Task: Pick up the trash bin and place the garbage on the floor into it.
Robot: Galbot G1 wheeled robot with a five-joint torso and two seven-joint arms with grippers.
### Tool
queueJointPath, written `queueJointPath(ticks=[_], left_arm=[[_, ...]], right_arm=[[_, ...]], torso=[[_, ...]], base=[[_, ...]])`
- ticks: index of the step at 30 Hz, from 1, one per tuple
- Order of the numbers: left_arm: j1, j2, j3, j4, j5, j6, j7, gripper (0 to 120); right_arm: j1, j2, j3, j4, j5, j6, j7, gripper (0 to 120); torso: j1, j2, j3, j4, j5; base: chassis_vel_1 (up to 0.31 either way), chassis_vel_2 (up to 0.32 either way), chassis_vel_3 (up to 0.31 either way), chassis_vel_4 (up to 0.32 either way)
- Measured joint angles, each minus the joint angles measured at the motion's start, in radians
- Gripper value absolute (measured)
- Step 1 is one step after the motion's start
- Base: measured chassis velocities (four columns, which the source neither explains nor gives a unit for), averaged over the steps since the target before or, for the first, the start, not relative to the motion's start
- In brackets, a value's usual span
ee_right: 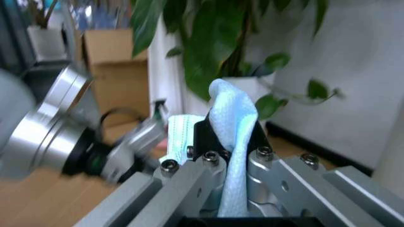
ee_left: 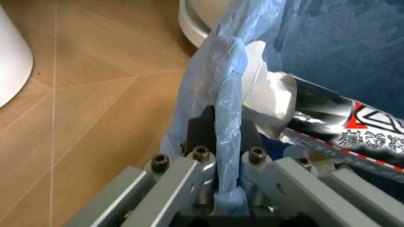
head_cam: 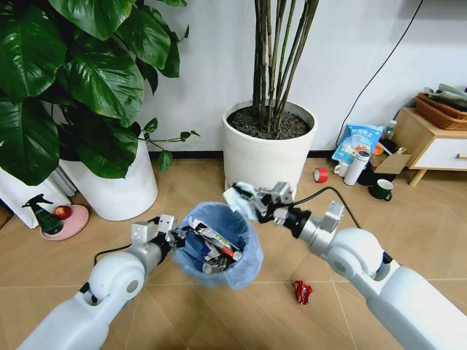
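Note:
The trash bin (head_cam: 219, 246), lined with a crinkly light-blue bag, hangs above the floor (head_cam: 408, 219) in the middle of the head view. My left gripper (head_cam: 174, 235) is shut on its rim; in the left wrist view the bag's rim (ee_left: 228, 118) runs between the jaws of the left gripper (ee_left: 226, 137). A printed tube (head_cam: 215, 240) and other garbage lie inside the bin. My right gripper (head_cam: 249, 202) is shut on a pale teal mask (head_cam: 238, 197) just above the bin's far rim; the mask (ee_right: 231, 118) is pinched between the jaws of the right gripper (ee_right: 228, 137). A red wrapper (head_cam: 303, 292) lies on the floor.
A big white pot (head_cam: 268, 146) with bamboo stands just behind the bin, and another white pot (head_cam: 117, 182) with a leafy plant at left. A pink dish (head_cam: 66, 222) sits at far left. A bag, bottle, mug and tape roll (head_cam: 321, 174) stand by the wooden cabinet (head_cam: 430, 138) at right.

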Motion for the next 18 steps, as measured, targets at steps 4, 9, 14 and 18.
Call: queueJointPath(ticks=[4,9,14,18], left_arm=[[-0.010,0.000,0.006,0.001,-0.005,0.001,-0.002,0],[0.000,0.003,-0.001,-0.001,-0.004,0.002,-0.001,0],[0.005,0.001,-0.007,-0.005,-0.002,0.002,0.000,0],[0.007,-0.001,-0.011,-0.013,0.000,0.002,0.000,0]], right_arm=[[0.004,-0.001,-0.021,-0.018,-0.060,-0.010,-0.034,4],[0.015,0.001,-0.027,-0.027,-0.084,-0.019,-0.042,20],[0.017,0.000,-0.035,-0.032,-0.087,-0.023,-0.042,33],[0.033,0.008,-0.050,-0.050,-0.100,-0.022,-0.042,53]], torso=[[0.000,0.000,0.000,0.0000,0.0000],[0.000,0.000,0.000,0.0003,-0.0002],[0.000,0.000,0.000,0.0004,0.0000],[0.000,0.000,0.000,0.0002,-0.0001]], base=[[0.000,0.000,0.000,0.000],[0.000,0.000,0.000,0.000],[0.000,0.000,0.000,0.000],[0.000,0.000,0.000,0.000]])
